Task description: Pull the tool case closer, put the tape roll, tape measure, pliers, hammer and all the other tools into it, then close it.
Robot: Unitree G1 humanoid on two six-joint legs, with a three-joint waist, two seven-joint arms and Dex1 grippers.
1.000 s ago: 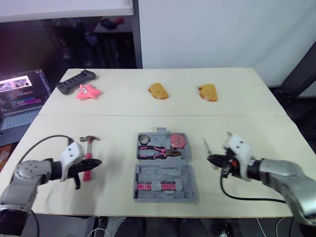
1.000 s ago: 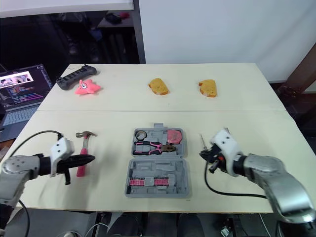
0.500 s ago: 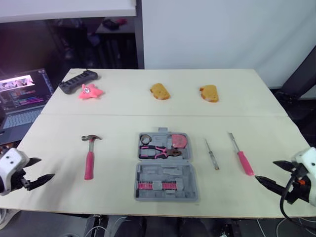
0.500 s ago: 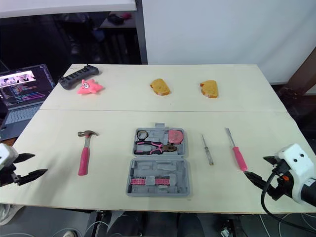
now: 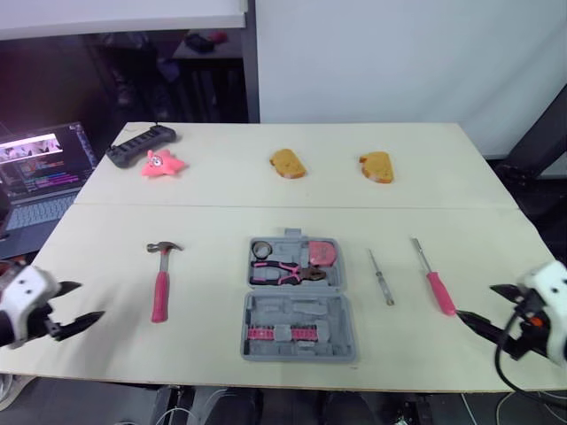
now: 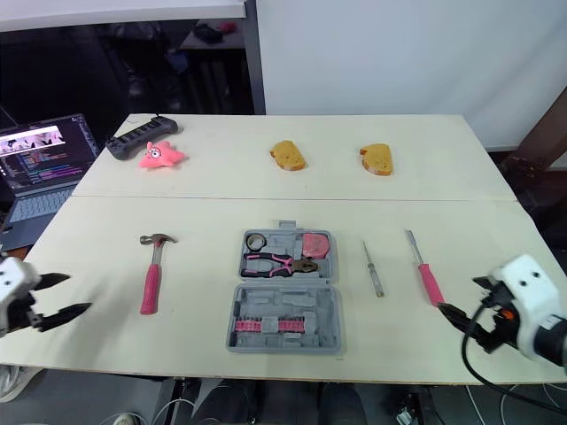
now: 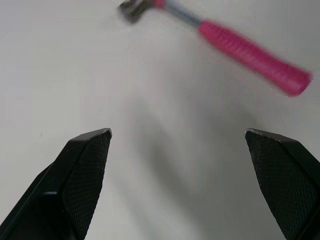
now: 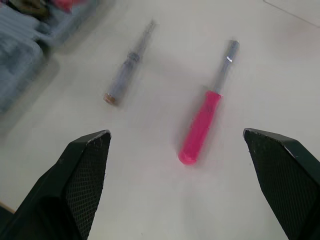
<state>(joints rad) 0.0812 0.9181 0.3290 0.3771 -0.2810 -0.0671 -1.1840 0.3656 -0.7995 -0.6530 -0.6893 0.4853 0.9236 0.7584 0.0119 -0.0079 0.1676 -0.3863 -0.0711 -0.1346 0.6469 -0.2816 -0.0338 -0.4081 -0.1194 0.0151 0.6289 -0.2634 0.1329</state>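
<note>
The black-fingered left gripper (image 5: 84,301) and right gripper (image 5: 476,303) were held spread, empty, seemingly readied for the pink-handled hammer (image 5: 160,288) and pink-handled screwdriver (image 5: 434,282).

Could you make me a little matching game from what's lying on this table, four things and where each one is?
Things:
1. hammer
2. pliers
3. pink-handled screwdriver
4. pink toy

Places:
A. inside the open tool case
B. lying to the right of the tool case
C. at the far left, touching a black bar-shaped device
D. lying to the left of the tool case

Pairs: 1-D, 2-A, 3-B, 4-C
</note>
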